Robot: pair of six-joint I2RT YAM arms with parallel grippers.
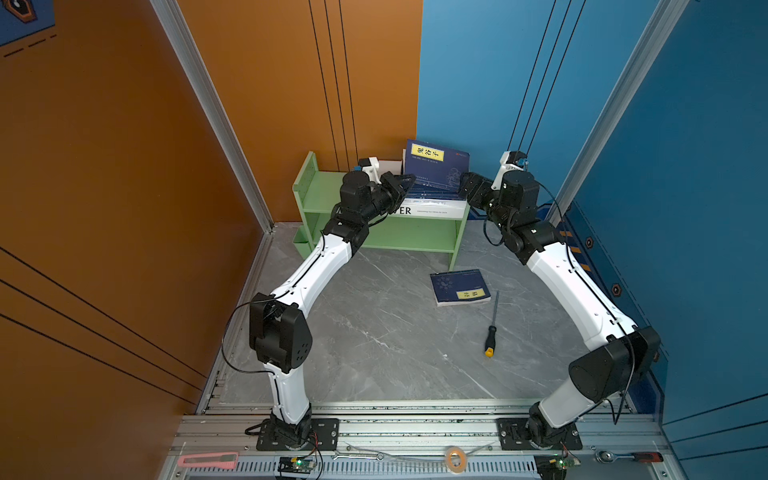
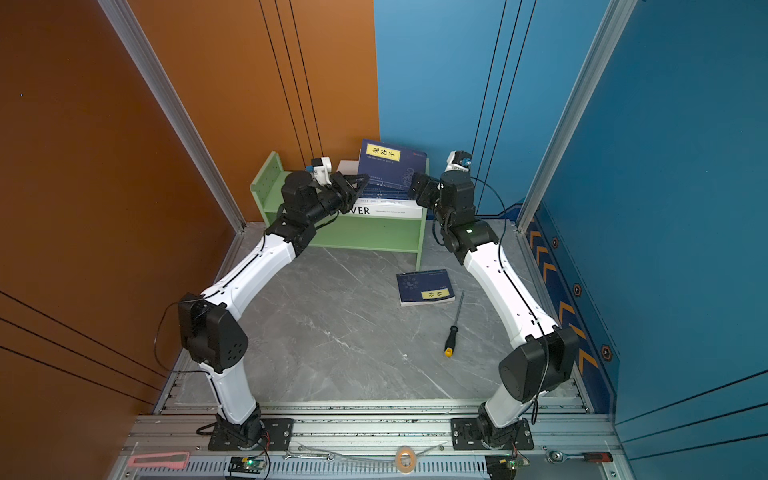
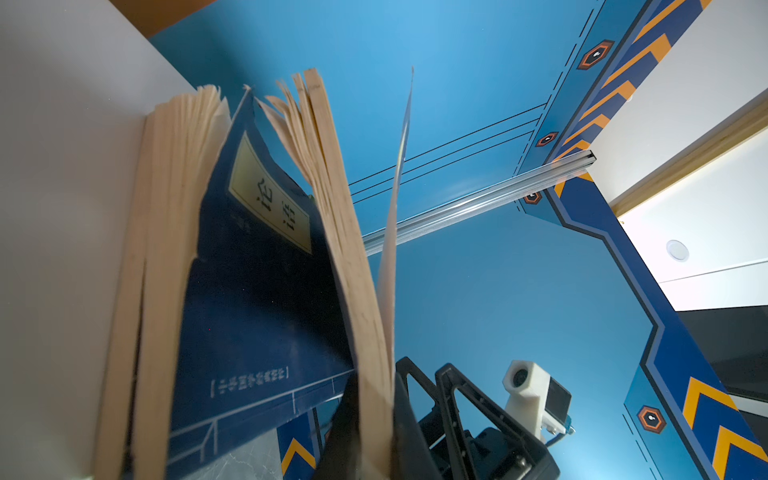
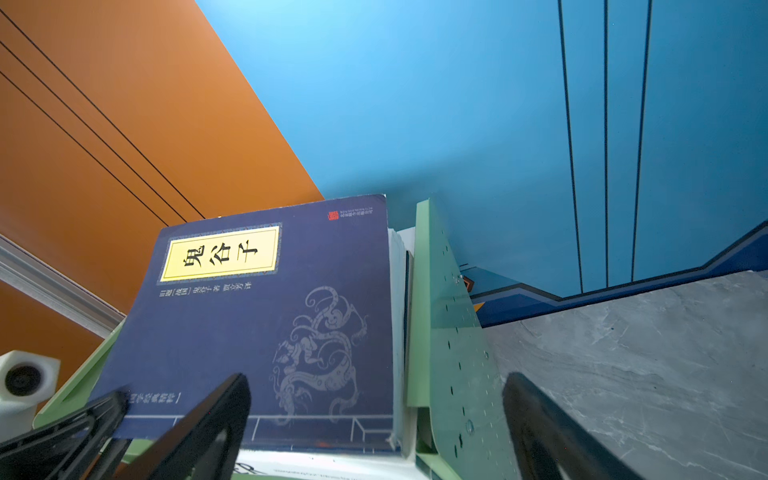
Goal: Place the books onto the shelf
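With the 鬼谷子 book [image 1: 436, 166] leaning on the green shelf [image 1: 316, 195] above a flat white book [image 1: 432, 210], one blue book [image 1: 459, 286] remains on the table [image 1: 374, 332]; the left gripper [image 1: 405, 180] is nearly closed at the leaning book's pages, hold unconfirmed, and the right gripper [image 4: 376, 376] is wide open and empty.

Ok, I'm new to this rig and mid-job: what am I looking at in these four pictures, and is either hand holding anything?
Two white-and-black robot arms work at a grey table. The two wide pictures come from one overhead camera pair, so they nearly match; the two close-ups come from a camera on each wrist. At the back stands a green shelf with a white book lying flat and a leaning navy book on it. A loose navy book and a screwdriver lie on the table. The left hand is nearly shut, apparently pinching the leaning navy book's pages; the right hand is open beside it, holding nothing.
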